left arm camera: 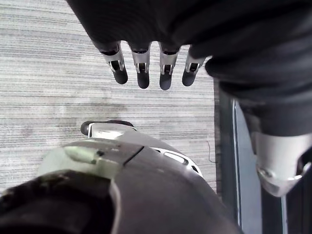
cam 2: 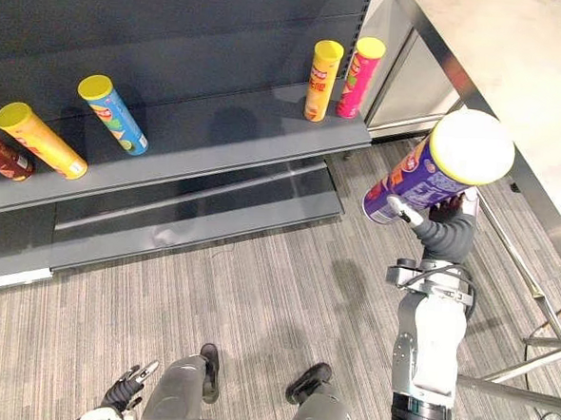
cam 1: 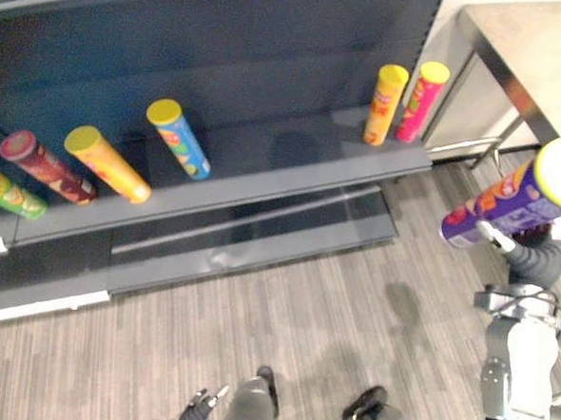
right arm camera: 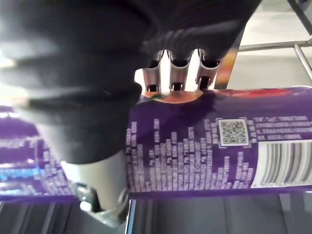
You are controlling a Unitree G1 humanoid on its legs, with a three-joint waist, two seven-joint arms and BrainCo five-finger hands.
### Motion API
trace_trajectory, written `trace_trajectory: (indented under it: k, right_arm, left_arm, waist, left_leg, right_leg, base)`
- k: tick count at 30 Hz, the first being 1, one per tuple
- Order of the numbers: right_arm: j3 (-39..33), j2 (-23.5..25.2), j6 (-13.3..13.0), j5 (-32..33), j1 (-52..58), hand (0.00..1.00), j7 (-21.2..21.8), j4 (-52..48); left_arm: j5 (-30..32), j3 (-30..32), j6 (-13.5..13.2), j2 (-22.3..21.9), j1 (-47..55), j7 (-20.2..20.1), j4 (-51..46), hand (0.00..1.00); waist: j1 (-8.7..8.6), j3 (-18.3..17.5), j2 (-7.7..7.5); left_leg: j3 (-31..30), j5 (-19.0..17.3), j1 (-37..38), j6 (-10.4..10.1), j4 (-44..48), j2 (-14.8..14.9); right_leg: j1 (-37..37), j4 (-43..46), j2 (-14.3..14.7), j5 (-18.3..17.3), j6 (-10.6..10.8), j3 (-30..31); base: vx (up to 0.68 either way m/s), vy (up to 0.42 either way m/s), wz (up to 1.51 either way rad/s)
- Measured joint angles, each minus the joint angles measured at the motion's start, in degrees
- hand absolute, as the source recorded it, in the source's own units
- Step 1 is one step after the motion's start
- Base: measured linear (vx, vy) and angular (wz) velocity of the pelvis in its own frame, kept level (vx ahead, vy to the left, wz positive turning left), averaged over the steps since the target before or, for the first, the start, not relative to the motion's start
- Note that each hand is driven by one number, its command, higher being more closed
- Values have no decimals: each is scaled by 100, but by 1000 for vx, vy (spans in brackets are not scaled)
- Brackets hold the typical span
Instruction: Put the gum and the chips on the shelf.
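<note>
A purple chips can (cam 2: 418,177) with a pale yellow lid is held tilted above the floor, to the right of the dark shelf (cam 2: 237,136). My right hand (cam 2: 443,231) is shut round the can's lower part; in the right wrist view its fingers (right arm camera: 178,73) curl over the purple can (right arm camera: 219,146). My left hand (cam 1: 198,412) hangs low by my side over the carpet, its fingers (left arm camera: 142,69) straight and holding nothing.
Several chips cans stand on the shelf board (cam 1: 293,163): a yellow one (cam 1: 386,104) and a pink one (cam 1: 421,101) at the right end, then blue (cam 1: 179,139), orange (cam 1: 107,164), red (cam 1: 48,167) and green (cam 1: 8,191) ones leftwards. A metal table (cam 2: 517,82) stands at the right.
</note>
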Motion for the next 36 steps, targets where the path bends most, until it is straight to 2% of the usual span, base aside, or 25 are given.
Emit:
trace_trajectory:
  k: [4,7,8,9,10,11,12,13,14,15,18,19,20,21,22,23,24,25,26,27,28,29,30,31,36]
  right_arm:
    - [480,-39,6,-6,-153,100,19,187]
    - [846,-38,7,-10,-147,100,79,280]
    - [983,-36,8,-10,-128,100,108,284]
    - [1078,-43,10,-11,-117,100,123,284]
    - [1155,-46,16,-11,-84,100,175,289]
    - [1154,-45,12,-10,-37,100,221,288]
    - [1155,-47,13,-11,40,100,284,283]
    - [1172,-46,13,-6,84,100,337,283]
    - [1210,-45,13,-5,101,100,388,282]
    - [1248,-47,13,2,108,100,448,282]
    - [1315,-49,9,16,142,100,518,280]
    - [1315,-51,9,38,151,100,521,279]
    - [1316,-51,9,56,178,100,526,275]
    - [1318,-49,9,58,276,100,539,224]
    - [1318,-61,9,64,330,100,560,182]
    - [1339,-187,27,71,269,100,611,169]
    - [1363,-192,25,79,262,100,626,81]
    - [1385,-191,20,119,252,100,630,22]
    - [1408,-148,17,214,225,100,622,-8]
    - [1404,-66,7,291,205,100,607,47]
    - [1345,40,5,337,198,100,595,105]
    - [1344,40,3,338,198,100,596,101]
    - [1343,73,-8,344,189,100,607,95]
    - [1440,115,-10,346,237,100,646,67]
    - [1745,143,-5,474,265,100,748,70]
  left_arm:
    - [-30,-2,-42,-5,3,-2,-159,0]
    - [-225,-5,-51,-5,9,3,-177,0]
    - [-225,-8,-50,-8,8,5,-176,0]
    - [-225,-8,-50,-13,11,10,-181,0]
    - [-227,-68,-53,21,60,54,-272,0]
    - [-225,-100,-53,49,73,73,-311,0]
    - [-227,-176,-55,80,66,102,-328,0]
    - [-223,-189,-63,137,60,116,-329,0]
    - [-223,-192,-68,177,67,115,-316,0]
    - [-217,-199,-68,199,73,115,-300,0]
    - [-216,-248,-97,216,13,114,-267,0]
    - [-216,-250,-107,222,-21,112,-191,0]
    - [-218,-250,-106,225,-19,111,-146,0]
    - [-218,-246,-100,244,12,112,-72,0]
    - [-218,-241,-101,249,40,110,-62,0]
    - [-224,-233,-99,69,55,108,26,0]
    - [-225,-230,-100,6,78,97,42,0]
    - [-225,-226,-100,-34,79,98,60,0]
    - [-227,-178,-104,-93,36,89,89,0]
    - [-237,-156,-147,-58,34,92,56,0]
    - [-236,-153,-162,21,27,96,15,0]
    - [-236,-147,-162,23,30,99,14,0]
    - [-236,-114,-150,25,12,104,30,0]
    - [-233,-86,-146,24,-2,103,43,0]
    - [-225,-52,-108,19,-7,113,95,0]
  waist:
    - [139,25,22]
    - [224,37,44]
    - [217,41,40]
    - [185,54,65]
    - [127,84,99]
    - [116,100,121]
    - [96,114,142]
    - [34,113,119]
    - [-43,122,97]
    - [-47,142,76]
    - [-57,191,112]
    - [-58,216,126]
    - [-61,216,112]
    - [-68,211,21]
    - [-95,235,-38]
    - [-65,226,207]
    - [-70,226,243]
    - [-74,229,239]
    - [-105,275,159]
    - [-123,307,100]
    - [-183,344,41]
    - [-191,339,54]
    - [-124,391,-15]
    - [-148,401,-45]
    - [-112,409,-31]
  left_leg:
    - [1,-314,-113,74,422,135]
    - [-40,-776,-115,174,851,162]
    - [-94,-939,-92,289,949,52]
    - [-185,-992,-58,377,979,-90]
    - [-385,-1001,121,498,953,-314]
    - [-484,-1009,179,552,950,-366]
    - [-629,-1034,240,618,919,-432]
    - [-797,-1022,310,693,857,-533]
    - [-932,-1006,399,736,773,-659]
    - [-1030,-995,568,757,676,-807]
    - [-1328,-1014,875,708,558,-993]
    - [-1397,-1058,983,628,564,-1011]
    - [-1442,-1081,1040,585,570,-1043]
    - [-1450,-1125,1168,507,593,-1137]
    - [-1449,-1156,1250,458,609,-1202]
    - [-1452,-1159,1281,358,669,-993]
    - [-1411,-1094,1281,265,683,-917]
    - [-1398,-999,1272,135,721,-884]
    - [-1438,-805,1015,20,1154,-901]
    - [-1358,-937,884,178,1264,-833]
    - [-1291,-924,859,132,468,-521]
    - [-1272,-727,859,105,222,-441]
    - [-1281,-715,949,29,62,-448]
    - [-1297,-707,930,21,81,-522]
    - [-1307,-669,840,64,-16,-645]
  right_leg:
    - [100,-101,74,102,66,3]
    - [286,75,-27,167,164,87]
    - [216,450,-234,265,48,275]
    - [67,853,-405,450,-271,614]
    - [-483,1679,-501,936,-993,1836]
    - [-687,1942,-383,805,-830,2431]
    - [-848,2203,-96,354,-511,3003]
    - [-967,2323,180,-41,-438,3344]
    - [-1041,2303,402,-259,-419,3501]
    - [-1138,2099,636,-437,-390,3526]
    - [-1371,1144,1210,-425,-240,3683]
    - [-1424,628,1445,-305,-90,3862]
    - [-1420,344,1568,-163,-36,3959]
    - [-1358,-158,1674,465,-108,4127]
    - [-1326,-273,1689,733,-150,4174]
    - [-1274,-195,1820,781,-229,4114]
    - [-1206,-312,1880,777,-245,4117]
    - [-1160,-401,1928,768,-259,4125]
    - [-1086,-471,1871,750,-287,4170]
    - [-996,-523,1837,750,-287,4211]
    - [-900,-519,1839,736,-269,4164]
    - [-892,-507,1854,735,-270,4139]
    - [-903,-443,1859,662,-207,4164]
    - [-900,-447,1778,613,-147,4158]
    - [-896,-603,1641,610,-142,4097]
  base:
    - [14,63,-7]
    - [-7,135,9]
    - [38,227,33]
    - [79,344,63]
    - [122,314,64]
    - [171,261,76]
    - [203,149,81]
    - [201,114,104]
    - [240,72,110]
    - [275,57,104]
    - [328,7,87]
    - [302,-54,83]
    - [331,-94,78]
    - [344,-121,67]
    - [342,-98,45]
    - [261,-49,7]
    - [319,-38,-22]
    - [317,-35,-14]
    - [328,-24,-5]
    - [247,2,20]
    - [144,16,21]
    - [86,38,5]
    - [34,68,4]
    - [21,84,4]
    - [-15,33,13]
